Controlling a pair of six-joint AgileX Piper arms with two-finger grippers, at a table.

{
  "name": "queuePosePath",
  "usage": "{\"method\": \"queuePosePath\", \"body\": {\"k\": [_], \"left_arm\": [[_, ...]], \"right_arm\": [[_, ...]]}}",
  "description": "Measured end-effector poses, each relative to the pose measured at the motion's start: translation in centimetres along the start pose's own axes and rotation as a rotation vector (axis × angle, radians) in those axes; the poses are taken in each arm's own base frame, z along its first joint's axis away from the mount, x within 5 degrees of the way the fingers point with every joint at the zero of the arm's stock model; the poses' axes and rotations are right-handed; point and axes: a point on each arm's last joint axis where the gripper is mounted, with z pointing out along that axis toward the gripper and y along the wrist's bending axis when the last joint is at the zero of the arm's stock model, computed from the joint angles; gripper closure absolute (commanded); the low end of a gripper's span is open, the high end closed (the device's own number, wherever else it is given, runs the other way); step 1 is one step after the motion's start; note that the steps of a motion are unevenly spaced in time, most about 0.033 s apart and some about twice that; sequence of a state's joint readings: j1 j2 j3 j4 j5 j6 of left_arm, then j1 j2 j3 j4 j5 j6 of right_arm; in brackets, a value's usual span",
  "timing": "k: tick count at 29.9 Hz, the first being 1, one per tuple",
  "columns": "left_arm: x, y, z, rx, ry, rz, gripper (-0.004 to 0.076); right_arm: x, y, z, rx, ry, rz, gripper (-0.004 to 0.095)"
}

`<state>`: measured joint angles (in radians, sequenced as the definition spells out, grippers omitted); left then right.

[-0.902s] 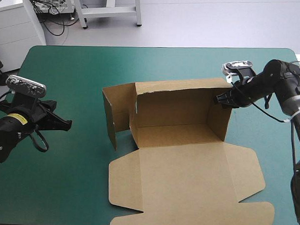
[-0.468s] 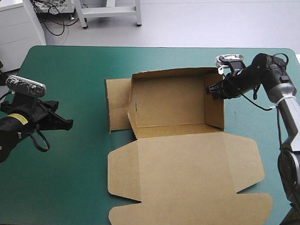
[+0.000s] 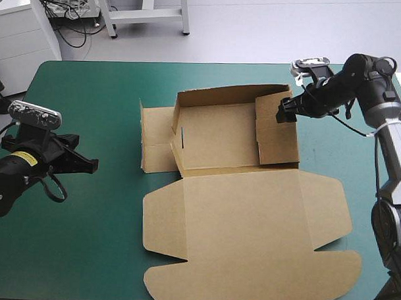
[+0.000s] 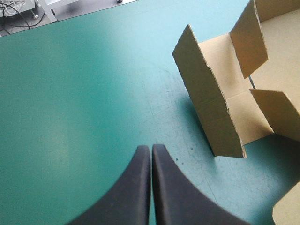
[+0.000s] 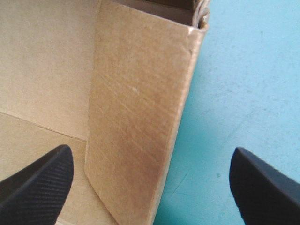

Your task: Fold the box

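The brown box (image 3: 217, 134) lies mid-table with its back wall raised and its wide lid (image 3: 250, 244) flat toward the near edge. Its right wall (image 3: 278, 136) stands upright, with an end flap turned inward along its inner side. My right gripper (image 3: 283, 113) hovers at that wall's far top corner. In the right wrist view the right gripper (image 5: 152, 176) is open, and the wall (image 5: 140, 103) stands ahead between the fingers without touching them. The box's left wall (image 4: 211, 108) leans outward. My left gripper (image 3: 89, 164) is shut and empty over the cover, well left of the box, as the left wrist view's left gripper (image 4: 151, 157) shows.
Bare teal-green cover (image 3: 90, 100) stretches to the left of the box and beyond it. The lid's rounded tabs (image 3: 176, 287) reach close to the table's near edge. A strip of cover (image 3: 339, 155) lies right of the box, under the right arm.
The right gripper, shut on the right wall's top edge earlier, has opened and let go. The box slid slightly left and its right end flap swung inward. The left arm stayed still.
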<state>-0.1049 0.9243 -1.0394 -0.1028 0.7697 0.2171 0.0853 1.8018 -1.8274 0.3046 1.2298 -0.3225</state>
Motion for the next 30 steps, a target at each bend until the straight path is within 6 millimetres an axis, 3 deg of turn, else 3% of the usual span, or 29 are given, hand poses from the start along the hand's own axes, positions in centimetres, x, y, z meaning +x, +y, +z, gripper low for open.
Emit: {"method": "queuePosePath", "body": {"k": [5,9,13,24,30], "left_arm": [[0.0,0.0,0.0,0.0,0.0,0.0,0.073],[0.0,0.0,0.0,0.0,-0.001,0.0,0.073],[0.0,0.0,0.0,0.0,-0.001,0.0,0.073],[0.0,0.0,0.0,0.0,-0.002,0.0,0.073],[0.0,0.0,0.0,0.0,-0.001,0.0,0.0733]], "right_arm": [[0.0,0.7,-2.1,0.017,-0.036,-0.014,0.0074],[0.0,1.6,-2.3,0.042,-0.031,-0.049,0.0075],[-0.2,2.2,-0.8,0.071,0.014,-0.054,0.0075],[-2.5,0.2,5.6,0.09,0.057,0.006,0.0082],[-3.2,-0.5,7.8,0.086,0.084,0.015,0.024]]}}
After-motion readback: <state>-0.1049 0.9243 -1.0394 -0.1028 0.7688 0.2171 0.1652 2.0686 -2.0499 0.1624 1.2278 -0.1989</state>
